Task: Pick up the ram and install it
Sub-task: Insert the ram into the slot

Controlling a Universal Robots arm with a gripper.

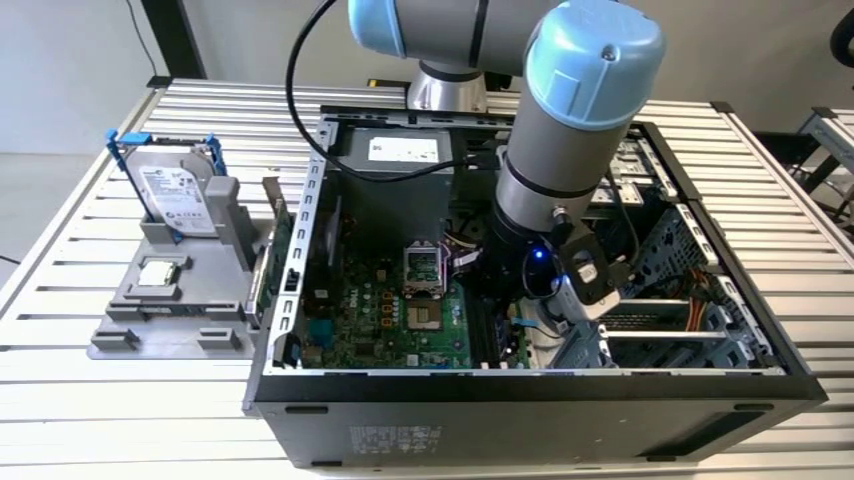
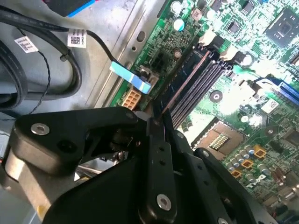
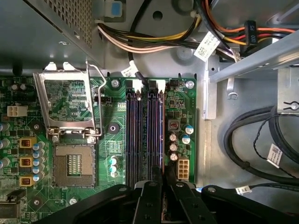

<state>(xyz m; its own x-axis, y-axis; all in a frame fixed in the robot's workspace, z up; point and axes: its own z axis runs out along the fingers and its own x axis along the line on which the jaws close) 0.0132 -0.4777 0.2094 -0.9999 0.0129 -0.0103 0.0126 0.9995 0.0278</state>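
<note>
The ram [image 2: 184,84] is a long thin stick, seen edge-on with a brownish edge. My gripper [image 2: 159,121] is shut on it. In the first wrist view the ram [image 3: 163,158] runs from the gripper [image 3: 163,179] along the outermost of the black memory slots [image 3: 140,130], the one nearest the small capacitors. Its far end reaches the white clips [image 2: 208,39] at the slots' end. Whether it sits in the slot or just above it I cannot tell. In the exterior view the arm's wrist [image 1: 547,265] reaches down inside the open computer case [image 1: 534,385], over the green motherboard [image 1: 387,320].
An open CPU socket [image 3: 74,163] with its raised metal frame [image 3: 70,102] lies beside the slots. Black cables [image 3: 252,149] loop on the case floor and wire bundles [image 3: 154,44] cross above. Outside the case, a grey holder [image 1: 167,310] carries a hard drive [image 1: 174,190] and a CPU chip [image 1: 160,272].
</note>
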